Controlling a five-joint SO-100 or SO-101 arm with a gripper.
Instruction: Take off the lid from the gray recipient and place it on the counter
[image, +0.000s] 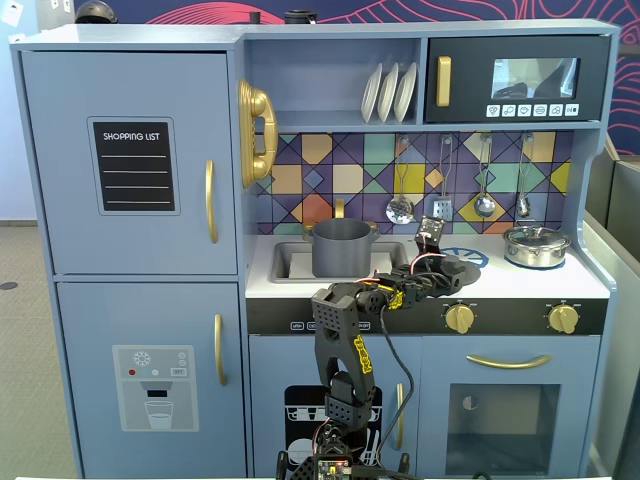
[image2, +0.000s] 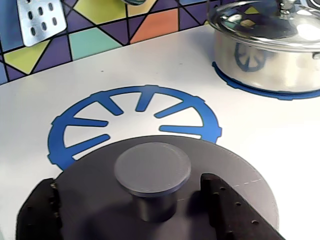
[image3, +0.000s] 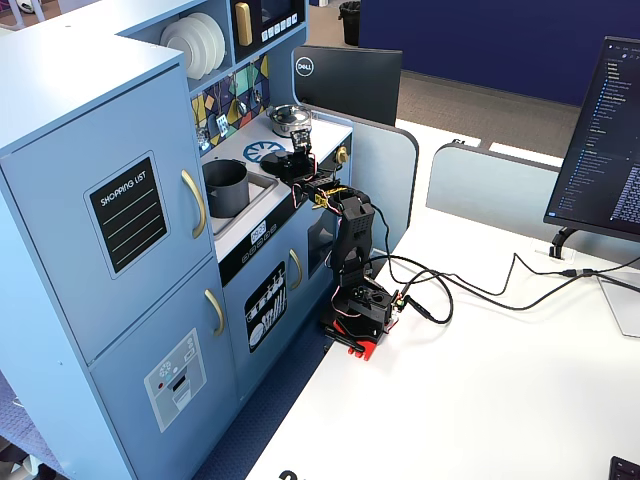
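1. Lid lies flat on the white counter, its far edge overlapping the near rim of the blue burner print, as the wrist view shows.
2. The gripper straddles the lid's central knob; one dark finger sits just right of the knob, the other at the lower left edge of the wrist view.
3. A gap shows between each finger and the knob stem, so the jaws look slightly open and I see them clamping nothing.
4. In a fixed view from the front, the gray pot stands uncovered in the recessed sink, left of the lid, with the two well apart.
5. The arm rises from its base in front of the kitchen and bends forward over the counter edge, wrist above the lid.
6. A shiny steel pot with its own lid sits on a second blue ring at the right of the counter, apart from the gray lid.
7. From the side fixed view, the gripper hangs over the counter between the pot and the steel pot.
8. Ladles and a spatula hang on the tiled backsplash behind.
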